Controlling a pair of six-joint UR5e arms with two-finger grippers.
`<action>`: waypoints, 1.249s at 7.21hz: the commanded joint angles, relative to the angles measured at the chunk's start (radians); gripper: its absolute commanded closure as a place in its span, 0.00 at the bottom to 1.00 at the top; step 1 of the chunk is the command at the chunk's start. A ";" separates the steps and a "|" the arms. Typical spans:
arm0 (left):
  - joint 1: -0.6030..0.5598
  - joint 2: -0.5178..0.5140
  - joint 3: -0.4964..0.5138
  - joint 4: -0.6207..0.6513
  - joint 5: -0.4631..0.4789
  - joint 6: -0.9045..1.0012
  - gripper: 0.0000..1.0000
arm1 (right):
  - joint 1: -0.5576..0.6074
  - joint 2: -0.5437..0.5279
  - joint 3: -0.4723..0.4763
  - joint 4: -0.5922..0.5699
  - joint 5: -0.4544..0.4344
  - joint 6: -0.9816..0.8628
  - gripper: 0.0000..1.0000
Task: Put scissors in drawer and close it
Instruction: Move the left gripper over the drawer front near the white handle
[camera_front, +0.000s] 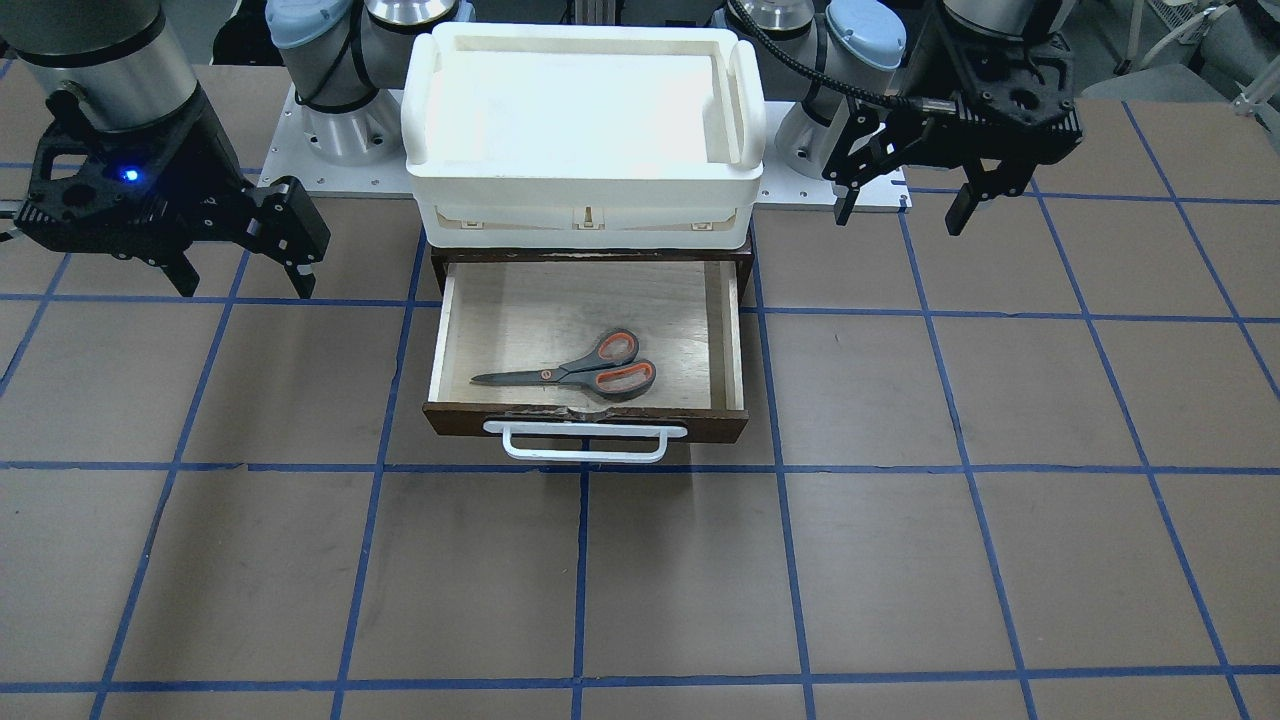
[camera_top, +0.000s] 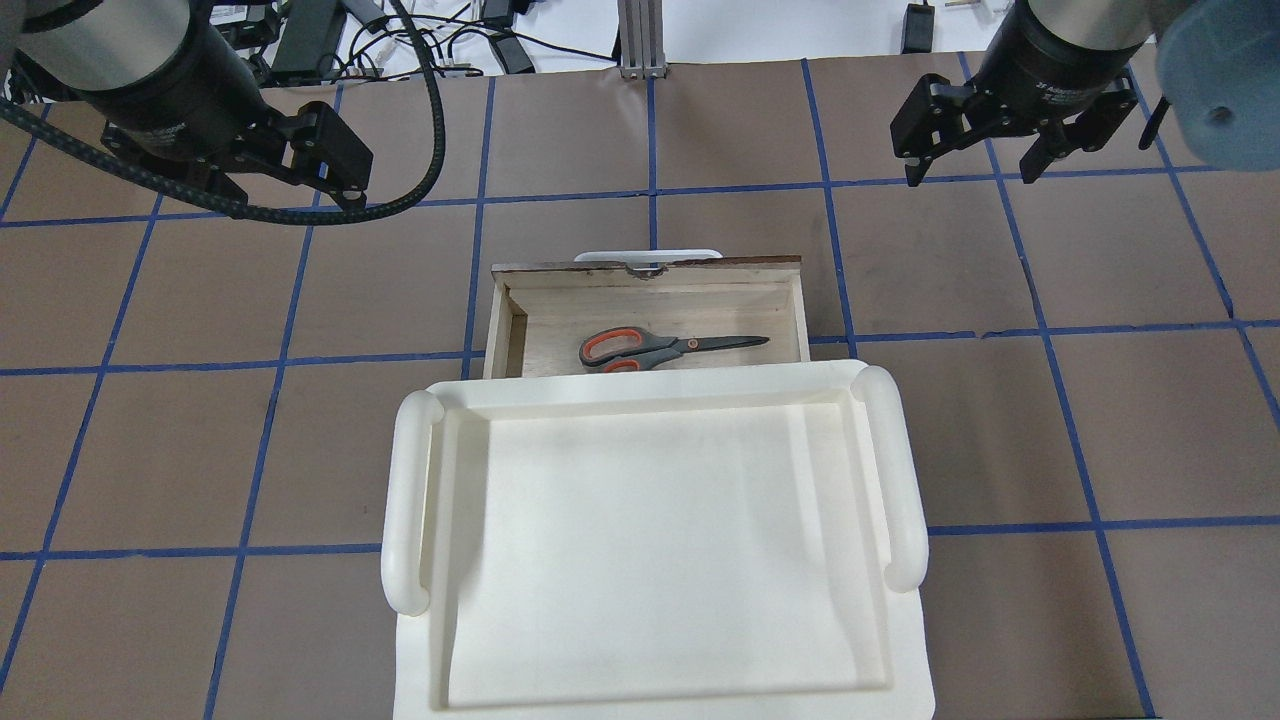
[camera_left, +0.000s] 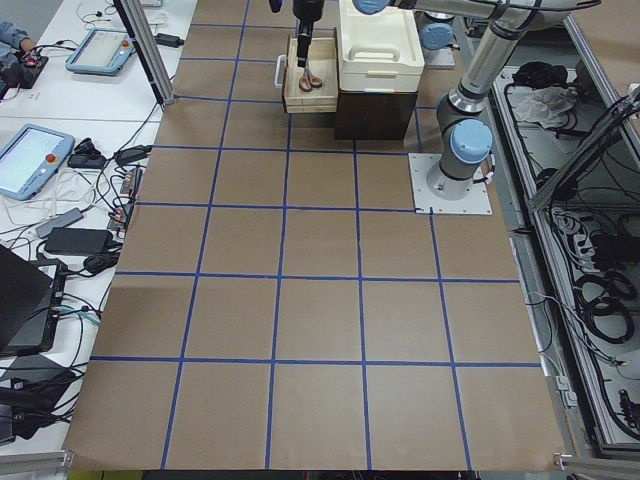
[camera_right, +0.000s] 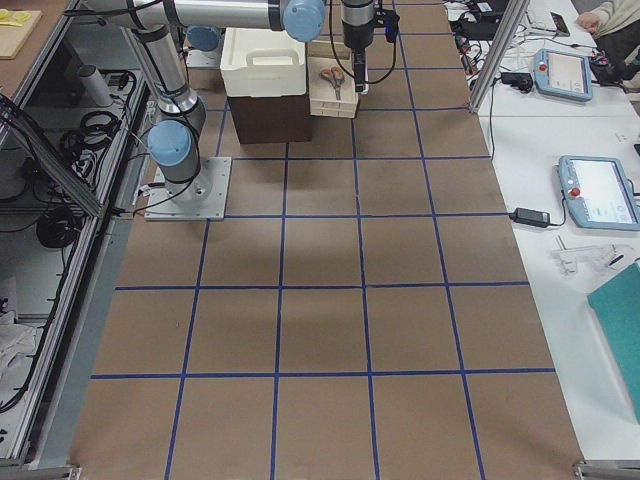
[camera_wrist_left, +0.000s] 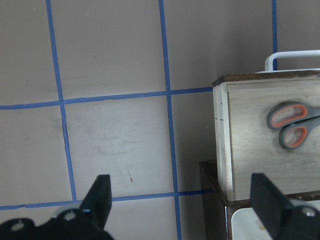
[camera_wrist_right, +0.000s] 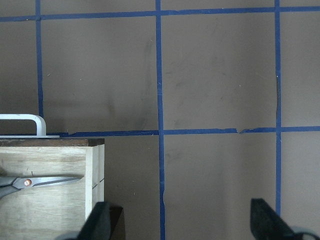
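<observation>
The scissors (camera_front: 585, 372) lie flat inside the open drawer (camera_front: 733, 330), near its dark brown front, with the white bar handle (camera_front: 585, 442) beyond. In the overhead view the scissors (camera_top: 660, 348) have their handles to the left and blades to the right. My left gripper (camera_front: 902, 215) is open and empty, hovering beside the drawer; its wrist view shows the scissors' handles (camera_wrist_left: 290, 125). My right gripper (camera_front: 245, 285) is open and empty on the drawer's other side (camera_top: 970, 178); its wrist view shows the blades (camera_wrist_right: 50, 181).
A white plastic tray (camera_front: 585, 170) sits on the dark cabinet (camera_front: 590, 258) that holds the drawer, and hides the drawer's back part from overhead. Brown table with blue tape grid (camera_front: 900, 550) lies all around. The arm bases (camera_front: 330, 130) stand behind the cabinet.
</observation>
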 joint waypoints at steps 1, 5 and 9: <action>0.001 -0.042 0.020 0.016 -0.001 -0.005 0.00 | -0.002 0.000 0.005 0.000 0.000 -0.002 0.00; -0.083 -0.273 0.194 0.128 -0.001 -0.161 0.00 | -0.003 0.000 0.007 0.002 -0.002 -0.002 0.00; -0.255 -0.520 0.257 0.283 0.042 -0.337 0.00 | -0.003 0.002 0.007 0.000 0.000 -0.005 0.00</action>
